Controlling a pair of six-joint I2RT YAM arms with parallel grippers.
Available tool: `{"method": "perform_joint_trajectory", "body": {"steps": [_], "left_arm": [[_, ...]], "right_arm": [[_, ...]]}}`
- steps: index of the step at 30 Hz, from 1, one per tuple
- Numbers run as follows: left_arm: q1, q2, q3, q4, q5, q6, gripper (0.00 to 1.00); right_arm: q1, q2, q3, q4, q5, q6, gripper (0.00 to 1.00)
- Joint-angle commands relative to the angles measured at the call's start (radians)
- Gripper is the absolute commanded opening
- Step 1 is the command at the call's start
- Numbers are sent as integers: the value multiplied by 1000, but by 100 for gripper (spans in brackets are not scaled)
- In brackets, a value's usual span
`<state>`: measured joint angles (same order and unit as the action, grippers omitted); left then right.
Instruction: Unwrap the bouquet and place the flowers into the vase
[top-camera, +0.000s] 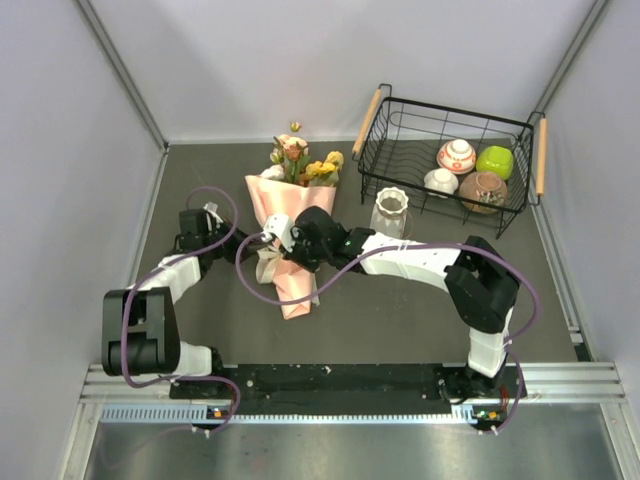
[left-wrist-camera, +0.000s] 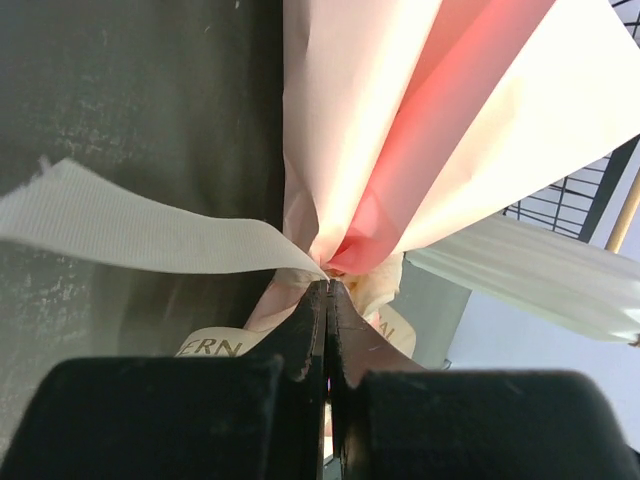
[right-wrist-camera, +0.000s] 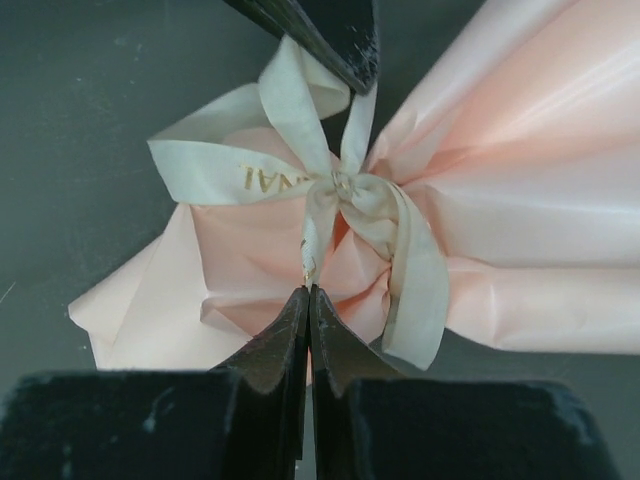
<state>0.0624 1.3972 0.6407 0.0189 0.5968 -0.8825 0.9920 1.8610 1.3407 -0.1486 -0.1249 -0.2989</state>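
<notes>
Grippers (right-wrist-camera: 308, 290) pinch ribbon (right-wrist-camera: 300, 120); basket (top-camera: 450, 160) nearby.

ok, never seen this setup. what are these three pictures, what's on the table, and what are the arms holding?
Two robot arms are bolted at the near edge of a dark table. The wide picture comes from a fixed camera above and behind them. The other two come from a camera on each wrist, looking along that arm's own fingers.

On the table lies the bouquet, still wrapped in pink paper and tied with a beige ribbon. Beside it stands the vase, with no flowers in it. Behind that is a black wire basket holding small bowls and something round and green.

Both hands meet at the ribbon knot. The left hand is shut, its tips right at the knot. The right hand is shut on a ribbon tail. The bow is still tied.
</notes>
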Motion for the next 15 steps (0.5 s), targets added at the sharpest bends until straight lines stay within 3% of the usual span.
{"method": "perform_joint_trajectory", "body": {"steps": [1, 8, 15], "left_arm": [[-7, -12, 0, -14, -11, 48, 0], [-7, -20, 14, -42, -18, 62, 0], [-7, -32, 7, -60, 6, 76, 0]], "right_arm": [[11, -39, 43, -123, 111, 142, 0], [7, -48, 104, -267, 151, 293, 0], [-19, -42, 106, -269, 33, 377, 0]]}}
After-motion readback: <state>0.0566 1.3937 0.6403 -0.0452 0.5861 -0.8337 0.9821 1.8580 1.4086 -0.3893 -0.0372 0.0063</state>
